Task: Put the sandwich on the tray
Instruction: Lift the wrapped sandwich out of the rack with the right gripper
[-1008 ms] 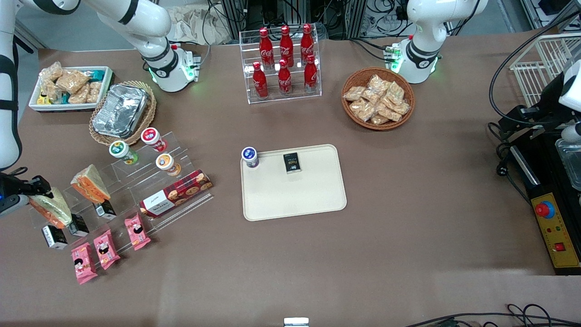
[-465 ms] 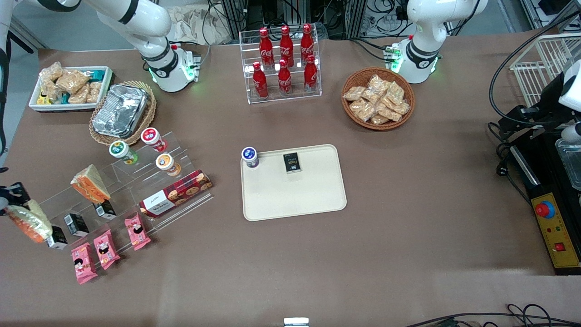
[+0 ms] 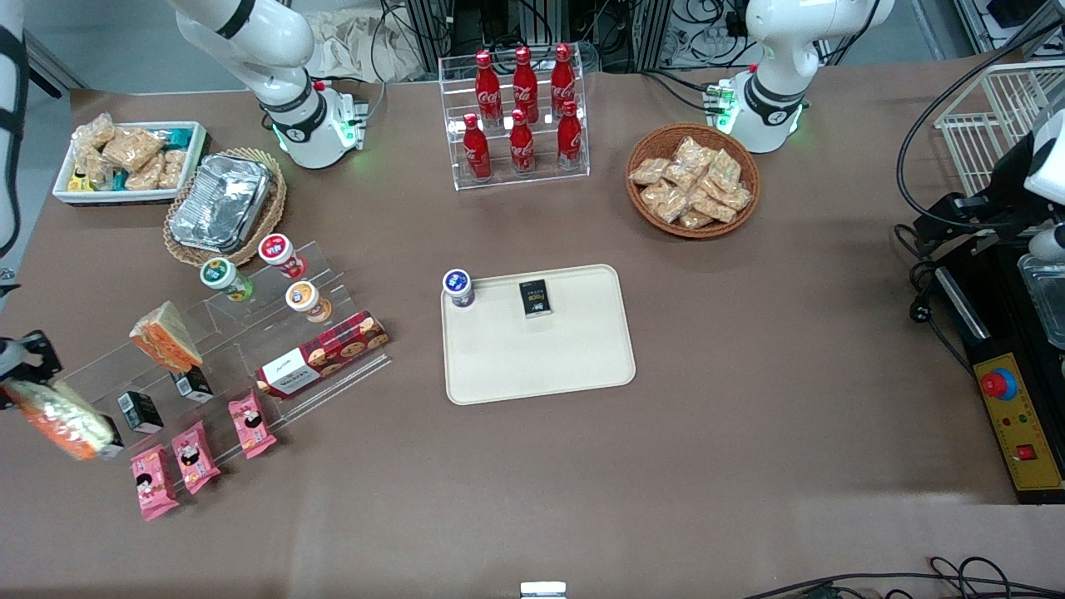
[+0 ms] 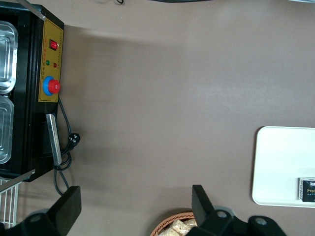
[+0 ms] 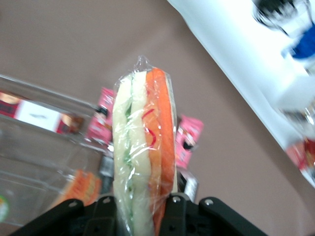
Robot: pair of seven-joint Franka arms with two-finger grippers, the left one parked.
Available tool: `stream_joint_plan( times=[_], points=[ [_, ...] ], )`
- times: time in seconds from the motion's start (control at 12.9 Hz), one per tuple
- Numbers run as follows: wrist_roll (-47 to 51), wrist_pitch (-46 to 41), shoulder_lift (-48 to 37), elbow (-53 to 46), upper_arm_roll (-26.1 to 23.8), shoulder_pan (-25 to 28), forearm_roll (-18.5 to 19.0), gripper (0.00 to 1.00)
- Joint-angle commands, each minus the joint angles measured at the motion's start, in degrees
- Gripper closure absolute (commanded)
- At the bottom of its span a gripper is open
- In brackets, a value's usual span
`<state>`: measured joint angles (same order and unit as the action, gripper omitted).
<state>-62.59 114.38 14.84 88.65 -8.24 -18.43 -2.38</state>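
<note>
My right gripper (image 3: pixel 23 384) is at the working arm's end of the table, shut on the clear-wrapped sandwich (image 3: pixel 62 422), which it holds in the air above the clear acrylic display steps. In the right wrist view the sandwich (image 5: pixel 145 147) stands between the fingers (image 5: pixel 106 209), pale bread with orange and green layers. The cream-beige tray (image 3: pixel 541 358) lies in the table's middle, toward the parked arm from the gripper, and does not show in the right wrist view (image 5: pixel 236 64). The second wedge sandwich (image 3: pixel 165 337) rests on the display steps.
On the tray stand a blue-lidded cup (image 3: pixel 458 287) and a small black packet (image 3: pixel 536 298). The acrylic steps (image 3: pixel 241 349) hold cups, a cookie box (image 3: pixel 323 353), black cartons and pink packets (image 3: pixel 191 453). A foil container (image 3: pixel 220 202), a snack bin (image 3: pixel 129 160), cola bottles (image 3: pixel 520 112) and a snack basket (image 3: pixel 692 180) lie farther back.
My gripper has lifted the sandwich off the display steps and drawn it away from them, nearer to the front camera and toward the working arm's end. Nothing else moved.
</note>
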Motion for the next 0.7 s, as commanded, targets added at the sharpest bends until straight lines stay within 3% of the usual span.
stream_joint_plan(
  times=[0.0, 0.23, 0.39, 0.62],
  points=[
    [-0.6, -2.1, -0.6, 0.1, -6.8, -0.5, -0.5, 0.95],
    [-0.4, -2.3, -0.4, 0.2, -12.2, 2.6, -0.1, 0.95],
    [-0.1, -2.3, 0.1, 0.2, -12.2, 9.0, 0.3, 0.95],
    [4.7, -2.1, 1.7, 0.2, -12.2, 18.3, 5.1, 0.95]
  ],
)
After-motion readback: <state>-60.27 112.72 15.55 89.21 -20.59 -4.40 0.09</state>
